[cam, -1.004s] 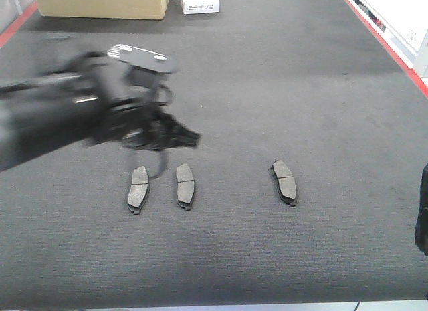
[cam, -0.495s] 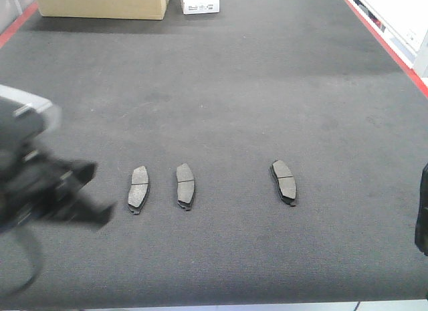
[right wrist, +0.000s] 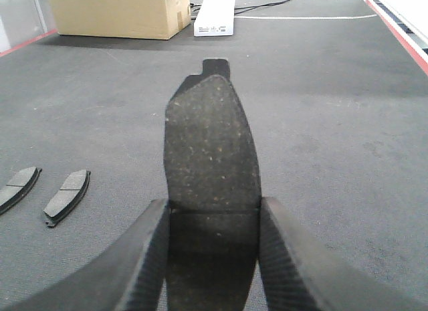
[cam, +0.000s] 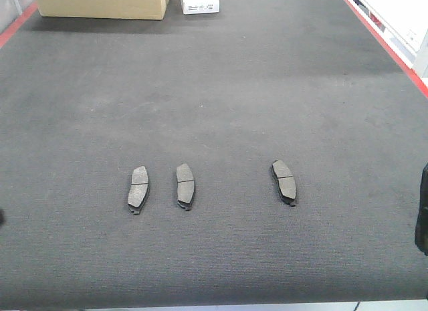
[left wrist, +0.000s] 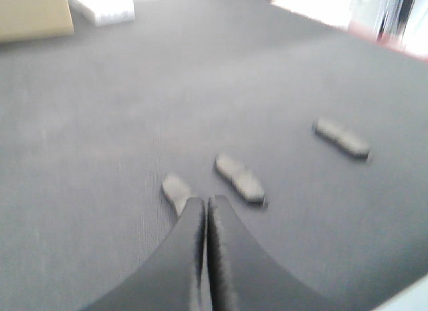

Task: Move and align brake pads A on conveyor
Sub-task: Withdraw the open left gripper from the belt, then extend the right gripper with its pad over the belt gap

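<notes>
Your right gripper (right wrist: 212,247) has its jaws clamped on a fourth brake pad (right wrist: 211,147), held upright. Three pads (cam: 185,185) sit at the conveyor's (cam: 267,90) 6 o'clock; left gripper (left wrist: 204,221) jaws pressed together, empty.

Left wrist view blurred; others sharp

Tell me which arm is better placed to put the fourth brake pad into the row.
Right: its gripper holds a brake pad. The left gripper is shut and empty.

Left wrist view blurred; fingers (left wrist: 190,241) hide nearest pad (left wrist: 176,190).
</notes>
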Robot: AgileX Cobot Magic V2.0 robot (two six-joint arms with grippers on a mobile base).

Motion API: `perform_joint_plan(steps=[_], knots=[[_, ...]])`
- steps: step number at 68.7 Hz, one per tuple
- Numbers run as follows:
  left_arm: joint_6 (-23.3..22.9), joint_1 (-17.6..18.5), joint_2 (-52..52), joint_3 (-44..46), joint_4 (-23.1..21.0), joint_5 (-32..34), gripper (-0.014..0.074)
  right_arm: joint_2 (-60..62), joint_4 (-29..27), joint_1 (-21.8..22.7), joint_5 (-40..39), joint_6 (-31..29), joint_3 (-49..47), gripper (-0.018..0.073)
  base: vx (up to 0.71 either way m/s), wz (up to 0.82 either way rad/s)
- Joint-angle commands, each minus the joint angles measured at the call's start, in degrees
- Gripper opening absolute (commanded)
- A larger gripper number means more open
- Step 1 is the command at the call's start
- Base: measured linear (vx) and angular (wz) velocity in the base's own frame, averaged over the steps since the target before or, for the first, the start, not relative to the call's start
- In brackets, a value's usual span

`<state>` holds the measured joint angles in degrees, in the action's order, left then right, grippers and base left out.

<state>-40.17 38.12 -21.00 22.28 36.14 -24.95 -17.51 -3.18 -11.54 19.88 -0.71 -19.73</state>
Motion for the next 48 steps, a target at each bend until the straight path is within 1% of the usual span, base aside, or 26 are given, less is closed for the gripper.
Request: perform_joint_plan(steps=[1, 14, 24, 29, 35, 48], knots=[[-0.4, 0.2, 1.9, 1.3, 1.3, 3.7, -0.0007, -0.3, 0.1, 0.1, -5.7, -0.5, -1.8, -0.0004, 0.0, 0.0], [-0.4, 0.2, 2.6, 1.3, 1.3, 3.5, -0.0007, -0.3, 0.1, 0.1, -5.8, -0.5, -1.8, -0.0004, 0.0, 0.0], [-0.4, 0.2, 2.6, 1.3, 1.3, 3.5, -0.0007, -0.7, 0.1, 0.1, -9.4, -0.5, -1.8, -0.0004, 0.0, 0.0], [-0.4, 0.2, 2.6, 1.3, 1.3, 3.5, -0.0007, -2.8, 0.1, 0.1, -10.5, -0.5, -2.3, -0.0004, 0.0, 0.0], [-0.4, 0.2, 2.6, 1.3, 1.3, 3.5, -0.0007, -8.8, 0.1, 0.1, -10.4, -0.5, -4.4, -0.0004, 0.0, 0.0], [-0.4, 0.2, 2.6, 1.3, 1.3, 3.5, -0.0006, -28.7, -0.8, 0.1, -10.2, 0.0, -12.9, -0.0001, 0.0, 0.0]])
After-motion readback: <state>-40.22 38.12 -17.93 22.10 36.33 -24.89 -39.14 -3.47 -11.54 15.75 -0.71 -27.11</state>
